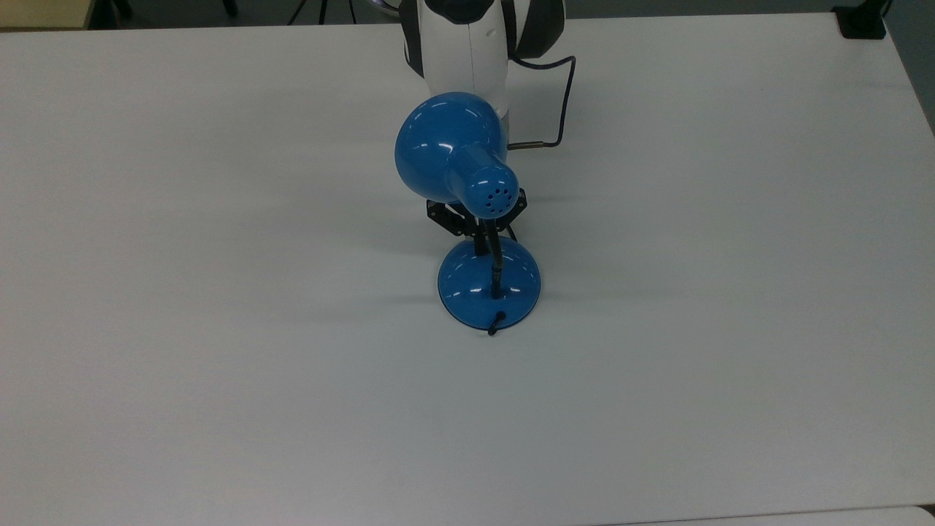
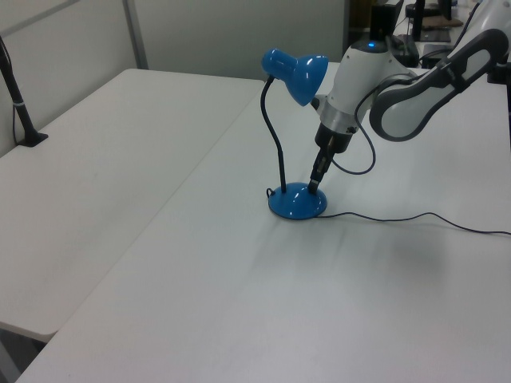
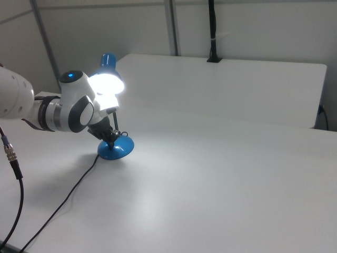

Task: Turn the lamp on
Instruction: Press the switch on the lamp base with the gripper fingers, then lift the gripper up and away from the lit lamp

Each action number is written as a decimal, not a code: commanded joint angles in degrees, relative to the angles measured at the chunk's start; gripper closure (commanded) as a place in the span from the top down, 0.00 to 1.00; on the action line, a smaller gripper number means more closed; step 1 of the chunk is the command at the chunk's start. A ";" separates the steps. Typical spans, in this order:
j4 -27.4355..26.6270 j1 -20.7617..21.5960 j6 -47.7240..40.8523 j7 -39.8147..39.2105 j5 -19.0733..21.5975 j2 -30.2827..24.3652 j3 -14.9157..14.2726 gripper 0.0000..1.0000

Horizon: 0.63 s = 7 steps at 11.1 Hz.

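The blue lamp stands mid-table on its round domed base [image 1: 467, 288], its bell shade [image 1: 447, 150] held up by a black gooseneck [image 1: 496, 267]. In the right view the shade's mouth [image 3: 108, 83] glows bright white, so the lamp is lit. My gripper [image 1: 480, 247] points down behind the shade, fingers shut, with its tip pressed on the far side of the base. In the left view the gripper [image 2: 313, 185] touches the top right of the base [image 2: 294, 206]. In the right view the gripper [image 3: 109, 138] meets the base [image 3: 117, 151] under the glow.
The lamp's black cord [image 2: 399, 217] trails off the base across the white table [image 1: 219, 365] toward the left view's right. A cable from the arm [image 1: 562, 95] hangs near the wrist. A black post [image 3: 211, 31] stands at the far table's edge.
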 commanded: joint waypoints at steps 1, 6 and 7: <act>0.77 1.35 2.70 1.57 -1.20 2.06 -0.29 0.00; 0.77 0.56 -14.88 0.35 -1.56 -4.06 -0.29 0.00; 1.03 0.47 -21.57 -1.57 -1.56 -5.48 -0.29 0.00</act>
